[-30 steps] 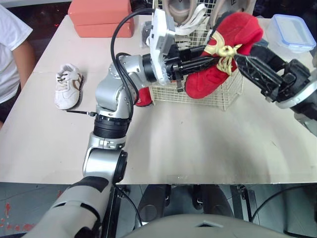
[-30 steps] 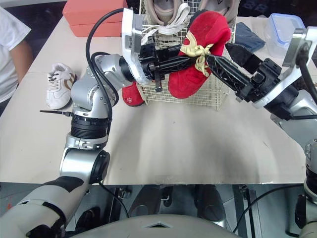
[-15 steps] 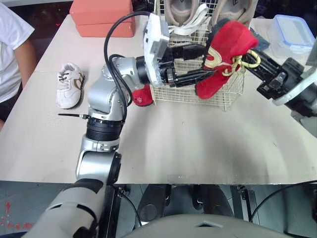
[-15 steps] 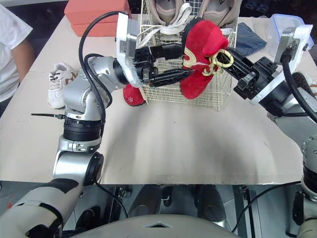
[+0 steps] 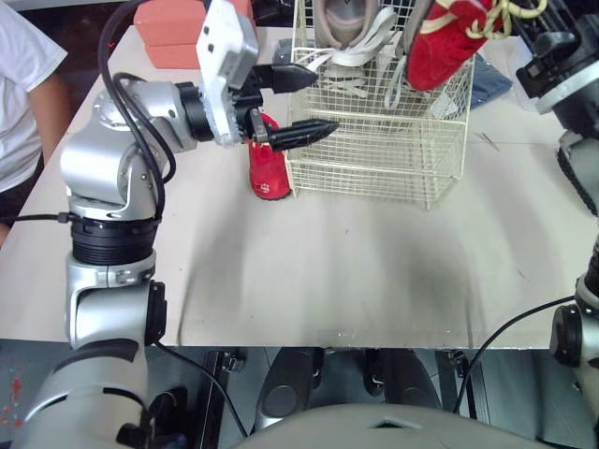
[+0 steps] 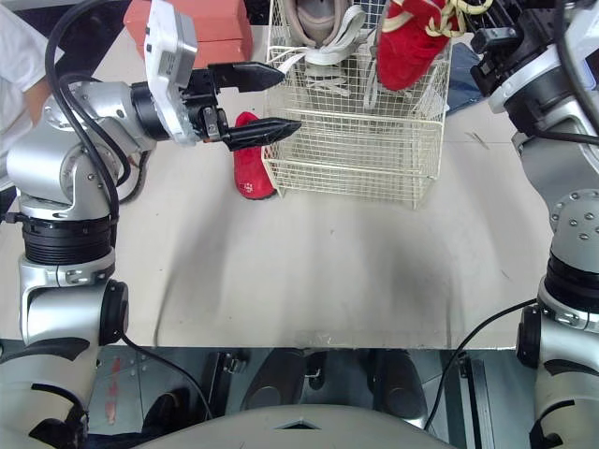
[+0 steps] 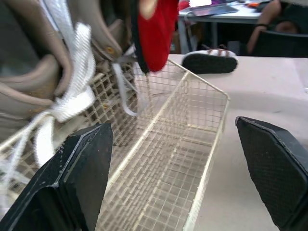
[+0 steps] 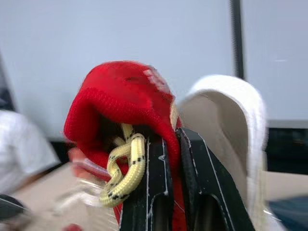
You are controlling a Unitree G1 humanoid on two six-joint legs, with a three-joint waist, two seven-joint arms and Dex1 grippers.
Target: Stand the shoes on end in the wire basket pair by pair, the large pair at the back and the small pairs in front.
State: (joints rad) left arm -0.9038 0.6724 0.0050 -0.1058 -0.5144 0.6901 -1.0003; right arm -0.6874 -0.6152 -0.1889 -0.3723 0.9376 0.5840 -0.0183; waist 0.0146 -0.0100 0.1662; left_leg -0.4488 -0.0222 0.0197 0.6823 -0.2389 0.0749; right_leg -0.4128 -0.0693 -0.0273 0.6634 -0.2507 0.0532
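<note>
The wire basket [image 5: 374,150] stands in the upper middle of the frame on the pale tabletop [image 5: 374,271]. A pair of large beige shoes [image 5: 351,28] stands on end against its back wall, white laces spilling over the wires. At the upper right, the right hand [image 8: 174,139] is clamped on the collar of a red shoe [image 5: 447,42], with one finger inside the opening and one outside, beside the yellow lace. That shoe hangs over the basket's right rear part, next to the beige pair. Whether its lower end is already inside the rim cannot be told. The second red shoe [image 5: 267,168] stands on the tabletop just beside the basket's left wall, outside it. The left hand [image 5: 323,101] reaches in from the left at that wall, its two fingers wide apart and holding nothing. Both fingertips are in the air above the basket, at about the same height. In the left wrist view a small sneaker [image 7: 210,61] lies on the tabletop past the basket. A pink box [image 5: 168,33] sits at the upper left, and a person's white sleeve [image 5: 23,56] shows at the left edge.
</note>
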